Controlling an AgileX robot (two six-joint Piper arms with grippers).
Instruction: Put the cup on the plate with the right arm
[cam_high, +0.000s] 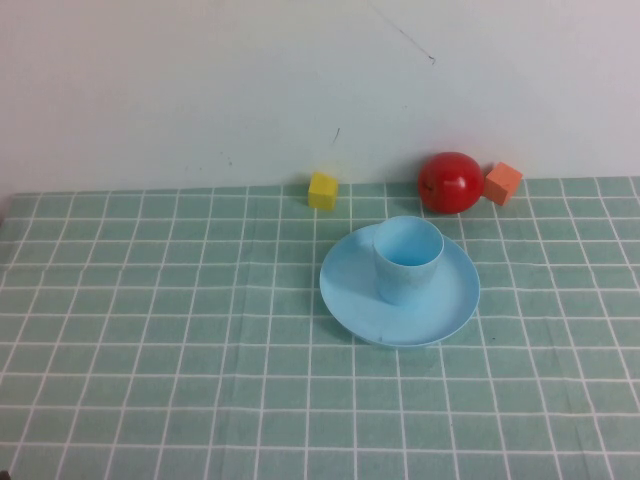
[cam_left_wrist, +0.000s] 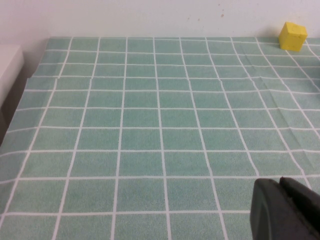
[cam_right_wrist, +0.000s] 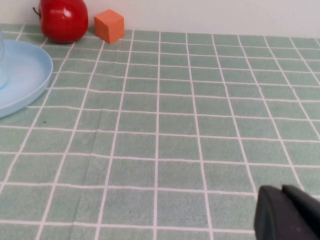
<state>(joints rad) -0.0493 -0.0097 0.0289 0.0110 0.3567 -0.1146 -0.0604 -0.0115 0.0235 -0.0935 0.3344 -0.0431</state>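
The light blue cup (cam_high: 407, 258) stands upright on the round light blue plate (cam_high: 345, 290) near the middle of the table. In the right wrist view a part of the plate (cam_right_wrist: 22, 75) shows, with a sliver of the cup (cam_right_wrist: 2, 65) at the frame's edge. My right gripper (cam_right_wrist: 282, 192) is shut and empty, high over the cloth, well away from the plate. My left gripper (cam_left_wrist: 279, 184) is shut and empty over bare cloth on the left side. Neither arm shows in the high view.
A red apple (cam_high: 449, 182) and an orange cube (cam_high: 503, 183) sit by the back wall behind the plate, and also show in the right wrist view (cam_right_wrist: 63, 19), (cam_right_wrist: 109, 25). A yellow cube (cam_high: 322, 190) sits by the wall, seen too in the left wrist view (cam_left_wrist: 292, 36). A green checked cloth (cam_high: 150, 330) covers the table.
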